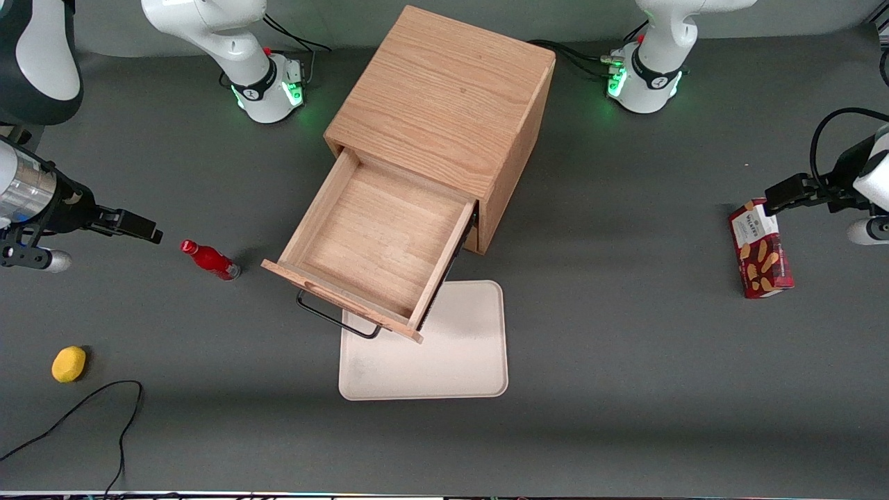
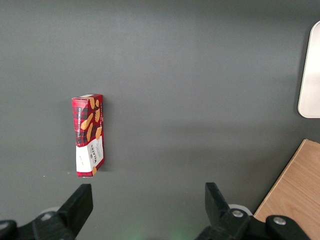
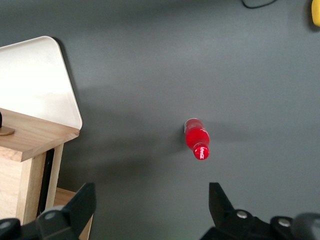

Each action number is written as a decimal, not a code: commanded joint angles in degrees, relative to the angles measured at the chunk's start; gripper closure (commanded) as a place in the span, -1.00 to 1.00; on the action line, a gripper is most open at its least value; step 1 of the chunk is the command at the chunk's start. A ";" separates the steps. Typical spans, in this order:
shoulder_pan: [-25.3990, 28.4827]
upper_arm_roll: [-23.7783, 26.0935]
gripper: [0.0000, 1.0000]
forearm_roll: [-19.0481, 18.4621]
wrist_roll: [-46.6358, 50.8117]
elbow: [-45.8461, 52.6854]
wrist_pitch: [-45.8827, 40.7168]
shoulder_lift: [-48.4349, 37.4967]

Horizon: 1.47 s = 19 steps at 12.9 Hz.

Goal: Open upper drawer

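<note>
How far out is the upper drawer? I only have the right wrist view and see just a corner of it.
Observer: The upper drawer is pulled well out of the cabinet, and nothing lies in it.
Operator: Where is my gripper?
Observer: The gripper hovers open beside the red bottle, apart from the drawer, toward the working arm's end of the table.
Operator: Is the handle free?
Observer: Yes. Nothing touches the black handle; one end hangs above the white tray.
</note>
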 commanded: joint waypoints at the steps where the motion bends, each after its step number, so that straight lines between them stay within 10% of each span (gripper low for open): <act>1: 0.22 -0.32 -1.00 -1.08 -6.48 1.18 -2.82 -0.79; 9: -9.79 7.15 -1.00 -1.08 -10.03 3.20 -3.89 -0.89; 19: -8.04 6.98 -1.00 -1.08 -10.19 6.80 -4.15 0.08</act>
